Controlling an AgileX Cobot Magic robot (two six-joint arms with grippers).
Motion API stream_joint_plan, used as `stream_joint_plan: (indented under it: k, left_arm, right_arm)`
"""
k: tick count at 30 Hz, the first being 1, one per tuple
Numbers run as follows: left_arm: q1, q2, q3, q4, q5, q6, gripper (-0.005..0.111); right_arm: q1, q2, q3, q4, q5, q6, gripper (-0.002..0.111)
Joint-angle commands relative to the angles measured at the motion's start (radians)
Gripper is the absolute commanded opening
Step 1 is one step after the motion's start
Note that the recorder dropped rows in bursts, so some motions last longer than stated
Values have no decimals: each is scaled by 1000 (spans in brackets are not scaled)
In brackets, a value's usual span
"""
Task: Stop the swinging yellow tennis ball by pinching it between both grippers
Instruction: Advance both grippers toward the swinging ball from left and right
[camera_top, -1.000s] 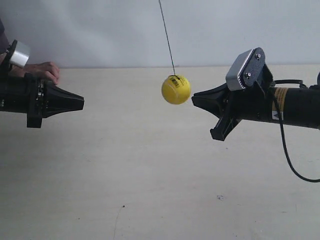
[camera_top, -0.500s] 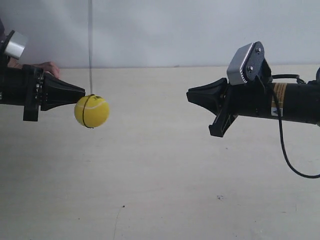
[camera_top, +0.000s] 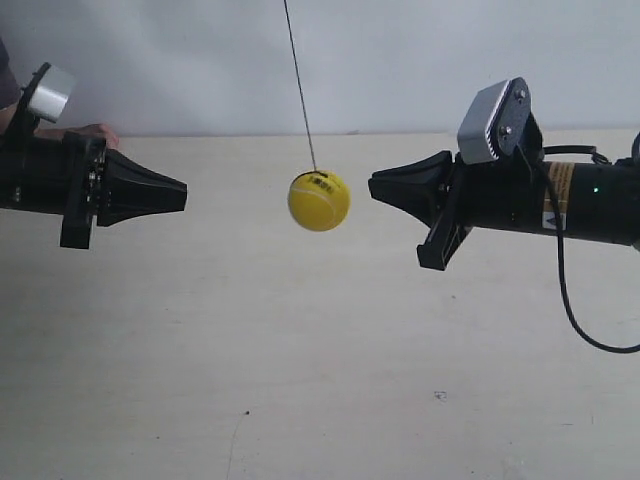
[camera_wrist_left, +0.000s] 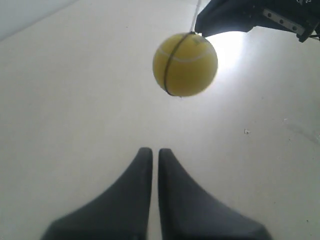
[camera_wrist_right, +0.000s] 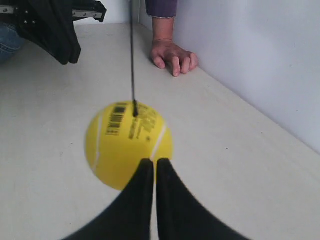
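Observation:
The yellow tennis ball (camera_top: 319, 201) hangs on a thin dark string (camera_top: 298, 85) in mid-air between both grippers. My left gripper (camera_top: 185, 197), on the arm at the exterior view's left, is shut and stands well apart from the ball. My right gripper (camera_top: 372, 185) is shut too, with a narrow gap between its tip and the ball. In the left wrist view the ball (camera_wrist_left: 185, 64) floats beyond the closed left gripper (camera_wrist_left: 151, 150). In the right wrist view the ball (camera_wrist_right: 122, 142), barcode up, sits just past the right gripper (camera_wrist_right: 150, 161).
A person's hand (camera_top: 85, 133) rests on the pale table (camera_top: 300, 380) by the wall, behind the left arm; the right wrist view shows the hand (camera_wrist_right: 172, 55) too. A black cable (camera_top: 575, 310) loops under the right arm.
The ball swung from near the right gripper over to the left gripper's tip, then back toward the middle. The left gripper moved inward and the right gripper edged slightly toward the ball.

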Motion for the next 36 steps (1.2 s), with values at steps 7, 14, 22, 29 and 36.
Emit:
stream_joint_plan:
  k: [7, 14, 22, 29, 36]
  left_arm:
    - [-41, 1, -7, -14, -12, 3, 5]
    - [-54, 1, -11, -19, -12, 12, 5]
    - [-54, 1, -11, -11, -12, 12, 5]
    - [-54, 6, -21, -12, 11, 17, 5]
    - [-57, 155, -133, -15, -12, -26, 5]
  right_arm:
    - [-1, 2, -12, -12, -15, 11, 0]
    - [-1, 2, -13, -12, -12, 3, 0]
    - [-1, 74, -59, -11, -11, 14, 0]
    - [-1, 149, -133, -69, -72, 91, 0]
    - [-1, 148, -133, -69, -72, 95, 0]
